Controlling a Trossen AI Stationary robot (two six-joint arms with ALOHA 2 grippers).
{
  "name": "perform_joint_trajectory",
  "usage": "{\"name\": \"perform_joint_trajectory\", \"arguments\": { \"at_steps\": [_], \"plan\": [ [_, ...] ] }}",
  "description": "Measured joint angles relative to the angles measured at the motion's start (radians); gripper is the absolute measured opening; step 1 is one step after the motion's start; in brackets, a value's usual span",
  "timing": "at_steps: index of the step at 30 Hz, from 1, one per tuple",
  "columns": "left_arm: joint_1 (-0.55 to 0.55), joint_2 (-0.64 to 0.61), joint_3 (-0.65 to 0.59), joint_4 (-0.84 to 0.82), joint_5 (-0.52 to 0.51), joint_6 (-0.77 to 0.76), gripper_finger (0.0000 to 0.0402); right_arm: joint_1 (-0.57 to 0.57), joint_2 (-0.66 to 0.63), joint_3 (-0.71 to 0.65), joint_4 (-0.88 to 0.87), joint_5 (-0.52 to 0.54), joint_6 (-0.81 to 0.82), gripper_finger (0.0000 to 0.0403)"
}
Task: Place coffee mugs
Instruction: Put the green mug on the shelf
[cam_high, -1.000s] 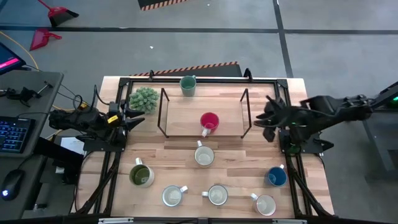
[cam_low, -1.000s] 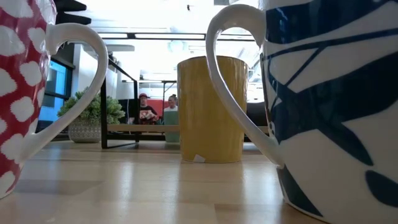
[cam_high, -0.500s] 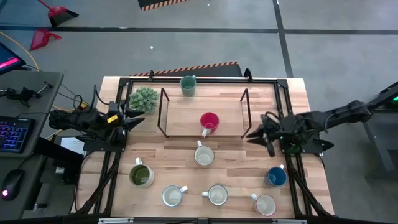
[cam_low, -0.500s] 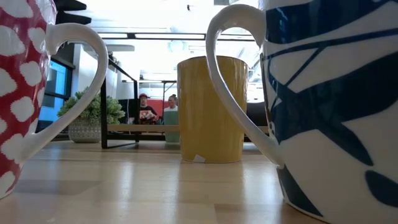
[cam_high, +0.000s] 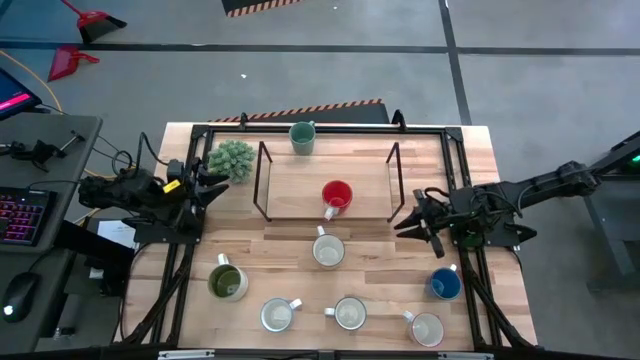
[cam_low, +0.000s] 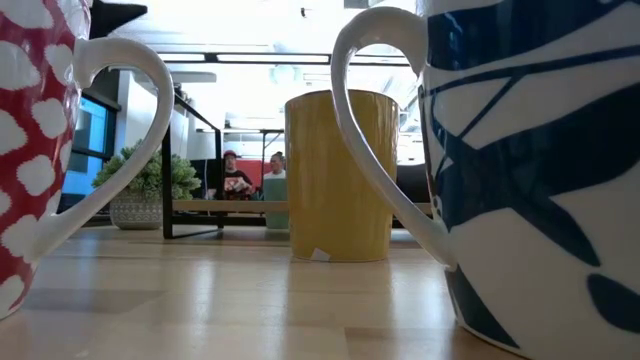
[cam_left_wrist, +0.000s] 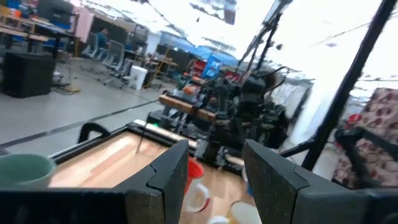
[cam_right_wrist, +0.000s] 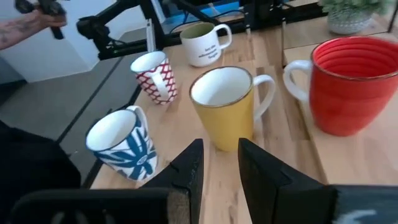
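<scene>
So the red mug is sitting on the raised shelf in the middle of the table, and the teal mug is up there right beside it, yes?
Not quite. The red mug is on the raised shelf, but the teal mug is not beside it: in the high view it stands apart, behind the shelf near the table's far edge.

The right gripper (cam_high: 408, 222) now sits lower and nearer the table's middle than a second ago, just right of the rack (cam_high: 392, 180). The left gripper (cam_high: 222, 180) has stayed almost in place near the plant (cam_high: 231, 158).
</scene>
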Motion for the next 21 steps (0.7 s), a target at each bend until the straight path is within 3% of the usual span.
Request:
{"name": "perform_joint_trajectory", "arguments": {
  "at_steps": [5,8,14,18,21],
  "plan": [
    [0.000,0.024,0.000,0.024,0.118,-0.046,0.0145,0.000,0.000,0.000,0.008,0.040,0.044,0.0080],
    [0.000,0.080,0.000,0.094,0.105,-0.084,0.0145,0.000,0.000,0.000,0.008,0.057,0.061,0.0080],
    [0.005,0.224,0.051,0.181,-0.117,0.032,0.0155,-0.001,0.000,0.000,0.008,0.083,0.084,0.0080],
    [0.032,0.364,0.153,0.182,-0.251,0.102,0.0173,-0.002,0.000,0.000,0.008,0.100,0.113,0.0080],
    [0.077,0.476,0.263,0.186,-0.283,0.161,0.0185,-0.002,0.000,0.000,0.008,0.100,0.113,0.0080]
  ]
}}
